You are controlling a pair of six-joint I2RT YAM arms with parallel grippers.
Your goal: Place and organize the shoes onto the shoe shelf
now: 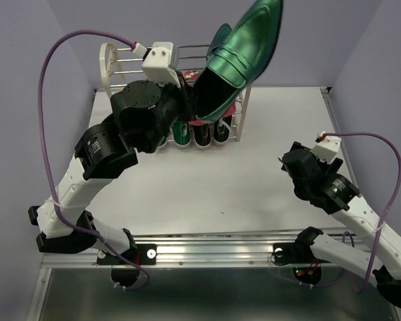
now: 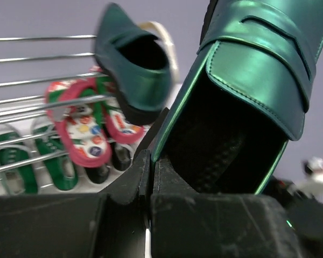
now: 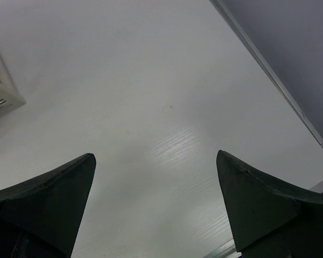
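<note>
Held: teal loafer (image 1: 244, 50), rim clamped in left hand (image 2: 151, 166). Idle: right hand (image 3: 155, 156), spread wide, empty. You level its toe, then seat it beside shelved loafer (image 2: 132, 70).

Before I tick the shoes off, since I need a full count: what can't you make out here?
1. Top view: the left arm and the held loafer cover most of the rack; its shelves are largely hidden.
2. Left wrist view: dark shoes under the flip-flops barely show, too little to count; the held loafer's toe is cut off by the top edge.
3. Right wrist view: only table and a rack corner; no shoes.
</note>
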